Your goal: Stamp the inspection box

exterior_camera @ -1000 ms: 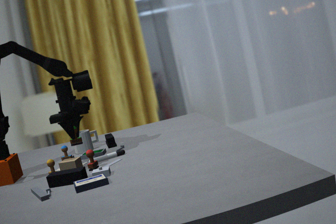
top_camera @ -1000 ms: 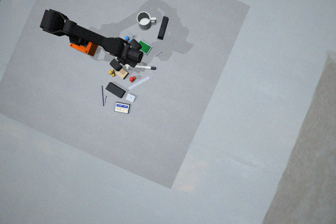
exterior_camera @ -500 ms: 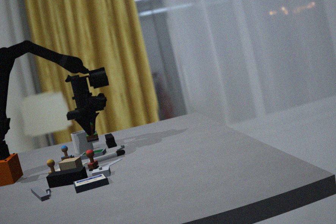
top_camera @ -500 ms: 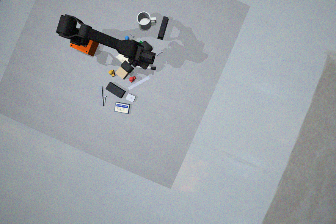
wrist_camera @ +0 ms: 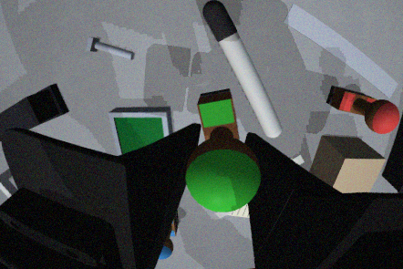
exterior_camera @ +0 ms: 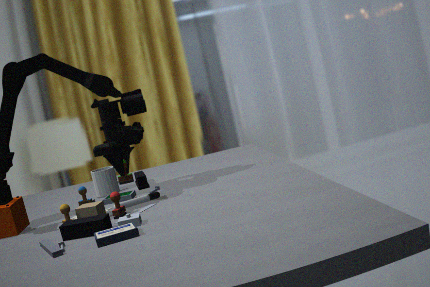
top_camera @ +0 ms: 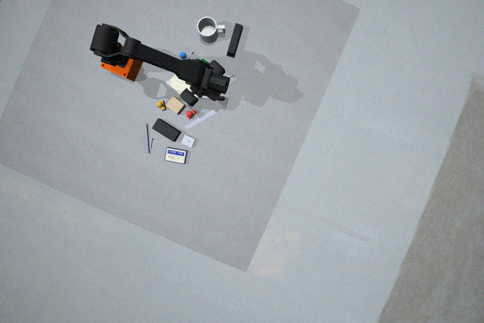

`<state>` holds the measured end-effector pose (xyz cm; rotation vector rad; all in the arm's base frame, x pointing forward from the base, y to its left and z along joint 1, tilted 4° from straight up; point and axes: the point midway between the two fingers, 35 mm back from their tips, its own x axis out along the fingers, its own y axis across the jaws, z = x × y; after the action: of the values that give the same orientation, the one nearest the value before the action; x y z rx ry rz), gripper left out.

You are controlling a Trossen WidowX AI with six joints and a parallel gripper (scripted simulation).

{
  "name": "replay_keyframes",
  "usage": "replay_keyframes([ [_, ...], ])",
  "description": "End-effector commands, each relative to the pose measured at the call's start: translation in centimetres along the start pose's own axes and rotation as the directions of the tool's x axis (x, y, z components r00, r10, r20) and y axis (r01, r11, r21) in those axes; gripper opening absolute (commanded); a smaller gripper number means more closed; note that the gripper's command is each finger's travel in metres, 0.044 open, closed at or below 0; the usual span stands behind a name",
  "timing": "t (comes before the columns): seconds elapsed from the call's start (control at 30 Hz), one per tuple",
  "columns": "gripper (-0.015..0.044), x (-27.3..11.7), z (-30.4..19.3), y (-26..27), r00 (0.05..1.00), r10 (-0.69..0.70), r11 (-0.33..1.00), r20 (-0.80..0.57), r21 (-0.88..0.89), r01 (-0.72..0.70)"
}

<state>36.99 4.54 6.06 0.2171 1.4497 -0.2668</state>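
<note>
My gripper [exterior_camera: 124, 173] [wrist_camera: 222, 136] is shut on the green-knobbed stamp [exterior_camera: 125, 178] [wrist_camera: 223, 181], held upright in the air above the bench. In the wrist view the green ink pad [wrist_camera: 139, 134] [exterior_camera: 122, 196] lies open to the left of the stamp and lower down; in the top view the arm covers most of it. The cream card [top_camera: 176, 83] shows partly beside the arm in the top view, and only a small edge shows in the wrist view. Its inspection box is hidden, so I cannot tell whether it bears a print.
A white marker [wrist_camera: 250, 79] lies near the stamp. Red [top_camera: 189, 113], yellow [top_camera: 159, 104] and blue [top_camera: 183, 54] stamps stand around a tan block [top_camera: 175, 105]. A mug [top_camera: 207, 30] and black bar [top_camera: 235, 40] stand beyond the pad. A black block [top_camera: 166, 129] and labelled box [top_camera: 175, 156] lie farther off.
</note>
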Motion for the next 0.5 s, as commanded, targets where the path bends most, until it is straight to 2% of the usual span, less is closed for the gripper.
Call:
replay_keyframes([
  [0.0,0.0000,0.8,0.0,0.0,1.000,-0.004,1.000,-0.002,0.003,0.004],
  [0.47,0.0000,3.1,0.0,0.0,1.000,-0.004,1.000,-0.002,0.003,0.004],
])
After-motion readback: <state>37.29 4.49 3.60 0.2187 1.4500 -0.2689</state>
